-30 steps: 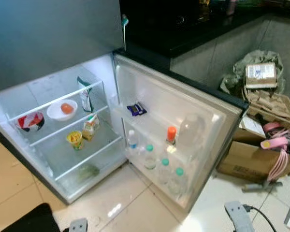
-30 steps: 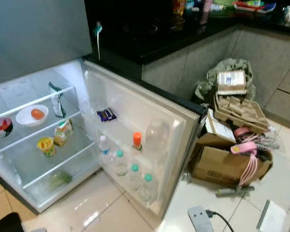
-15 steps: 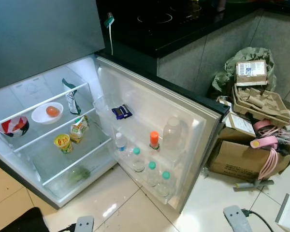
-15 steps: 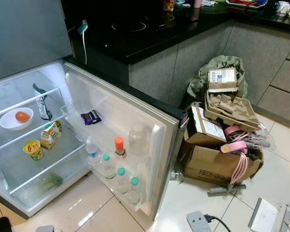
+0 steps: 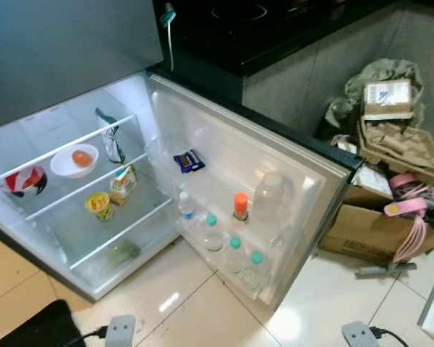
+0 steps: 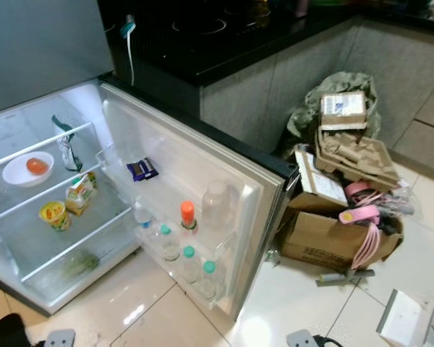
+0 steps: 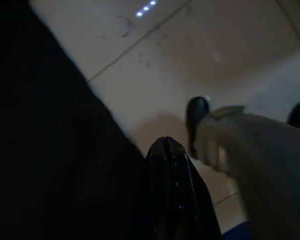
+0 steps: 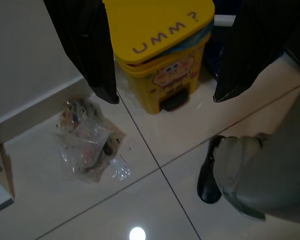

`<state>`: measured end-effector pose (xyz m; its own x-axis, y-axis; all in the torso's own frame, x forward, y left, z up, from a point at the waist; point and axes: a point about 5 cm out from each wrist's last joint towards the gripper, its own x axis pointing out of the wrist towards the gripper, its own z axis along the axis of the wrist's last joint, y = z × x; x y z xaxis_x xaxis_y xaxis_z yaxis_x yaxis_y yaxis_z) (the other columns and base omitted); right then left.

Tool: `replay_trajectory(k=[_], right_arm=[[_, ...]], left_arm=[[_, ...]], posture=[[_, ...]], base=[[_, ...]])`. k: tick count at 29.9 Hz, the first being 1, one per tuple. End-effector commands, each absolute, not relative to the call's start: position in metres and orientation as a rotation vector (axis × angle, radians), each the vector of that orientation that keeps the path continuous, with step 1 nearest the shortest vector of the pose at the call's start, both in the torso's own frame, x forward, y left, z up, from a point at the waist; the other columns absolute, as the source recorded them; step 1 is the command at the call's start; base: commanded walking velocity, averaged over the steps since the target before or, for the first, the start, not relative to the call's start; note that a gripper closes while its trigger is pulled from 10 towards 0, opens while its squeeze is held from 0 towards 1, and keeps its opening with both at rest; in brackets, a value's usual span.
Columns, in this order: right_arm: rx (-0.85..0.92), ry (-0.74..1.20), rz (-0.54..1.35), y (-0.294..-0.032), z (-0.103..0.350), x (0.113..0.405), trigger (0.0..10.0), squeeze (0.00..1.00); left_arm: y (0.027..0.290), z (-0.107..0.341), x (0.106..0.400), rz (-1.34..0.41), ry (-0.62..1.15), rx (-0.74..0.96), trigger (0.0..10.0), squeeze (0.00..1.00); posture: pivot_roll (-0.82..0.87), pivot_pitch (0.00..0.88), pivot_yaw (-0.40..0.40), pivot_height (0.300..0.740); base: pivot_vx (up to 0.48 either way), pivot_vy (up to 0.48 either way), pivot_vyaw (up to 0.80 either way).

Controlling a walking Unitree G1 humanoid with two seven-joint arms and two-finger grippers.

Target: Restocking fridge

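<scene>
Fridge (image 5: 72, 238) open, low in view, door (image 5: 275, 166) swung wide toward the right over pale glossy floor tiles (image 5: 202, 318). Inside, left to right: red-and-white bowl (image 5: 23, 181) and white bowl (image 5: 74, 160) holding an orange fruit on the upper glass shelf, dark-and-white pouch (image 5: 111, 141) upright at that shelf's right end; yellow cup (image 5: 98, 205) and small juice carton (image 5: 121, 185) on the shelf below; something green, blurred, in the bottom drawer (image 5: 121, 252). On the door: dark blue packet (image 5: 189, 160) in the upper pocket; lower racks with a blue-labelled bottle (image 5: 186, 207), orange-capped bottle (image 5: 240, 207), large clear jug (image 5: 269, 194), three green-capped bottles (image 5: 231, 251) in a row beneath. Black countertop (image 5: 275, 29) behind the door, grey cabinet fronts under it. Right of the door, clutter on the floor: cardboard box (image 5: 362, 231), egg-carton trays (image 5: 401, 144), pink cords (image 5: 409, 224), crumpled green bag (image 5: 376, 79). Parts of the robot's arms above tiles near the bottom edge. Left gripper (image 7: 170, 160) hanging over tile, fingers pressed together, nothing held; a person's trouser leg (image 7: 260, 170) and dark shoe (image 7: 196, 112) just beside. Right gripper (image 8: 162, 97) fingers spread wide, empty, above floor with a yellow pedal bin (image 8: 162, 55) and a crumpled clear plastic bag (image 8: 87, 137). Fridge well apart from both grippers.
</scene>
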<state>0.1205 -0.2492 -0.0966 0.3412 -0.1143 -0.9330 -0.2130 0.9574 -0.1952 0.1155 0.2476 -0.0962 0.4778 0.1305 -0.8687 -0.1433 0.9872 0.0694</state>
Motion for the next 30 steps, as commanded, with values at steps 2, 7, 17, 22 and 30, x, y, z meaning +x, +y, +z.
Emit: replay_trajectory(k=[2,7,17,22,30], right_arm=[[-0.289,1.204,0.025,-0.253,-0.093,0.129,10.0,0.00],[-0.272,1.190,0.014,-0.251,-0.091,0.136,10.0,0.00],[-0.292,1.185,0.011,-0.244,-0.092,0.139,10.0,0.00],[-0.252,1.185,-0.101,-0.263,-0.090,0.129,10.0,0.00],[-0.087,0.991,-0.381,-0.304,-0.063,0.157,10.0,0.00]], left_arm=[[0.254,-0.097,0.108,0.104,1.122,0.077,10.0,0.00],[0.257,-0.093,0.118,0.147,1.078,0.050,10.0,0.00],[0.249,-0.100,0.102,0.156,1.115,0.007,10.0,0.00],[0.251,-0.102,0.091,0.191,1.139,-0.003,10.0,0.00],[0.256,-0.100,0.093,0.185,1.129,0.002,10.0,0.00]], posture=[[-0.08,0.078,-0.001,0.740],[-0.04,0.041,-0.032,0.740],[-0.08,0.000,0.022,0.740],[-0.06,0.000,0.002,0.740],[-0.05,0.000,0.012,0.740]], base=[[0.000,0.000,0.00],[0.000,0.000,0.00],[0.000,0.000,0.00],[0.000,0.000,0.00],[0.000,0.000,0.00]])
